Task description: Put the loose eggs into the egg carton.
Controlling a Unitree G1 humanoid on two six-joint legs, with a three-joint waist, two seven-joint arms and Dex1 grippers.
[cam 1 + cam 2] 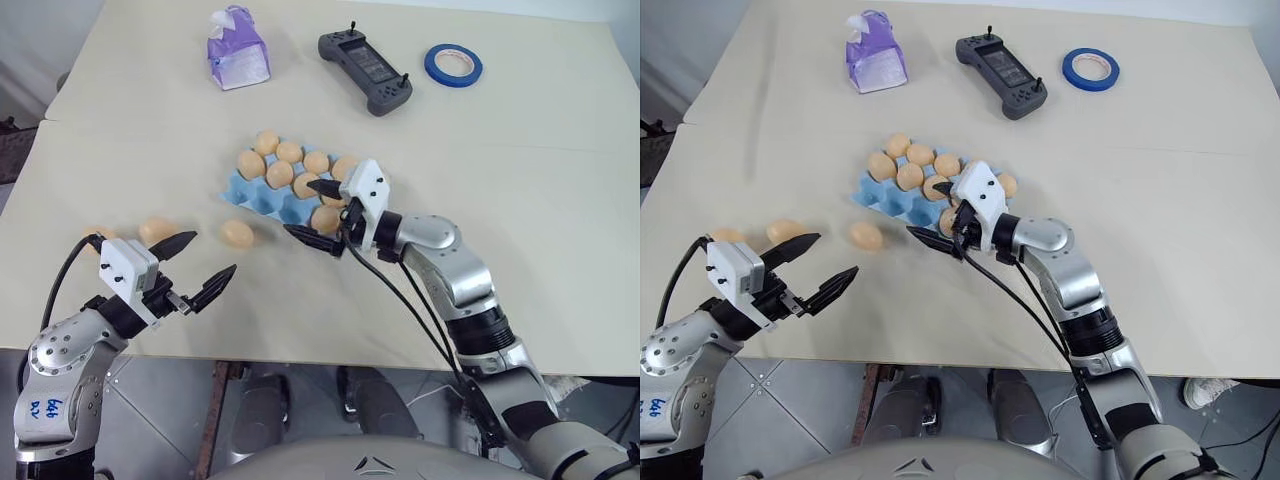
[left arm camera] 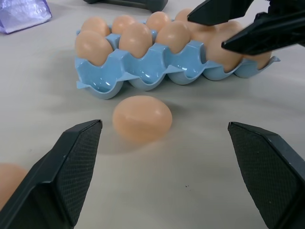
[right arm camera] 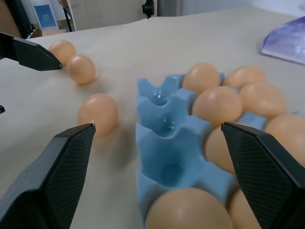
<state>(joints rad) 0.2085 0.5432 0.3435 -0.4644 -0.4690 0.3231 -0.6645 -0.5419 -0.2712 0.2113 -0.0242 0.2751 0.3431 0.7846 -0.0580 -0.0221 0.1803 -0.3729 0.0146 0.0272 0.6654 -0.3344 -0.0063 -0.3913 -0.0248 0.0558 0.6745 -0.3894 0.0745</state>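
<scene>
The light blue egg carton [image 1: 262,195] lies mid-table with several tan eggs in its cups; the cups at its near left end are empty [image 3: 167,138]. Three loose eggs lie on the table to its left: one close by [image 1: 237,233], one further left [image 1: 155,231], and one partly behind my left hand [image 1: 97,235]. My right gripper [image 1: 318,213] hovers open over the carton's near right end, and an egg [image 1: 325,218] sits in the cup beneath it. My left gripper [image 1: 198,265] is open and empty, pointing toward the nearest loose egg [image 2: 142,118].
At the far side of the table stand a purple tissue pack [image 1: 237,48], a dark handheld controller [image 1: 365,70] and a blue tape roll [image 1: 452,65]. The table's near edge [image 1: 300,355] runs just under both arms.
</scene>
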